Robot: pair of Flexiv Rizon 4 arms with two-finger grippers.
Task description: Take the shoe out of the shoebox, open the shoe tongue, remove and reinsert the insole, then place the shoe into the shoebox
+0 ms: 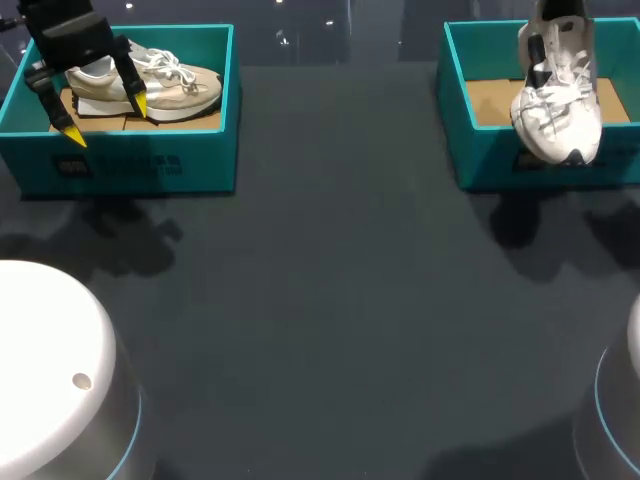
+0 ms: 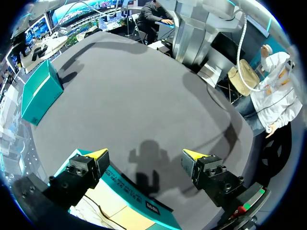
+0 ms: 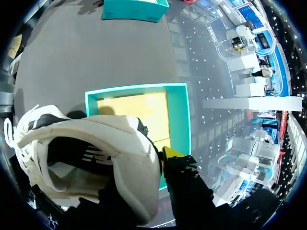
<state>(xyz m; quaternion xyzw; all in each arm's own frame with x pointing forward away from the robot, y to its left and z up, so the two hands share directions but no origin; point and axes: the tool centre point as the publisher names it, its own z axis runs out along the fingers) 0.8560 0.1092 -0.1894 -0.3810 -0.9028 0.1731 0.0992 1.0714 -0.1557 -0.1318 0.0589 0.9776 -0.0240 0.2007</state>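
The white shoe (image 1: 557, 110) hangs toe-down over the right shoebox (image 1: 452, 130), well clear of its cardboard floor. The right claw (image 3: 168, 163) holds it up by the heel collar. The right wrist view shows one yellow tip just beside the collar, while the head view hides those fingers. Across the tabletop (image 1: 330, 300), the left claw (image 1: 107, 118) hovers spread wide above the left shoebox (image 1: 130, 160), where a beige shoe (image 1: 160, 85) lies.

Dark grey table (image 1: 330, 300), matte surface, spans whole view; soft shadows lie near both far corners.
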